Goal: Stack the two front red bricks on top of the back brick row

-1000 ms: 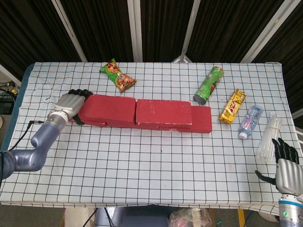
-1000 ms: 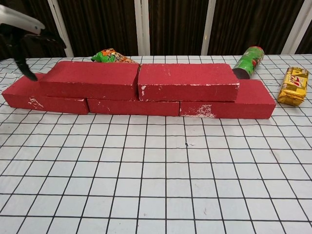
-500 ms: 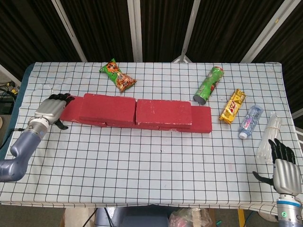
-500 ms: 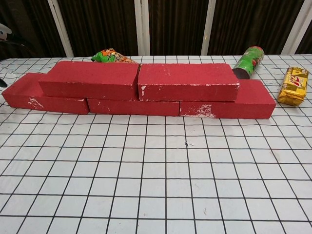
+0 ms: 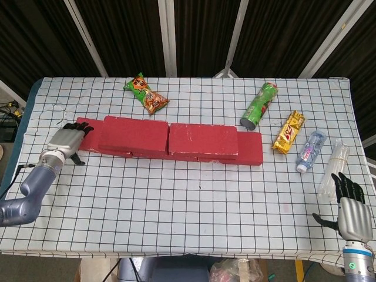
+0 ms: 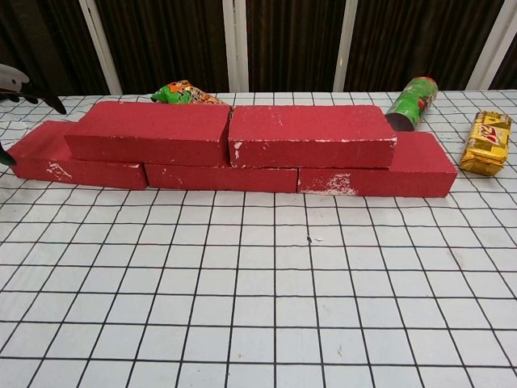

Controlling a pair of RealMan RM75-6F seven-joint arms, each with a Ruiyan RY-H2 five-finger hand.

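Observation:
Two red bricks, a left one (image 5: 134,135) (image 6: 149,132) and a right one (image 5: 203,140) (image 6: 311,135), lie end to end on top of the back brick row (image 5: 251,149) (image 6: 404,171). That row's left end (image 6: 44,155) and right end stick out beneath them. My left hand (image 5: 66,141) (image 6: 18,82) is at the row's left end, fingers apart and pointing at it, holding nothing; I cannot tell whether it touches. My right hand (image 5: 354,212) hovers at the table's front right corner with fingers spread and nothing in it.
Behind the bricks lie a green-and-red snack bag (image 5: 147,94) (image 6: 184,93) and a green chip can (image 5: 258,106) (image 6: 410,101). To the right are a yellow candy bar (image 5: 288,131) (image 6: 487,143), a water bottle (image 5: 310,151) and a clear plastic bundle (image 5: 333,170).
My left hand has let go of the left top brick and drawn back to the left, off the row's end. The right hand has sunk slightly. The bricks stay put.

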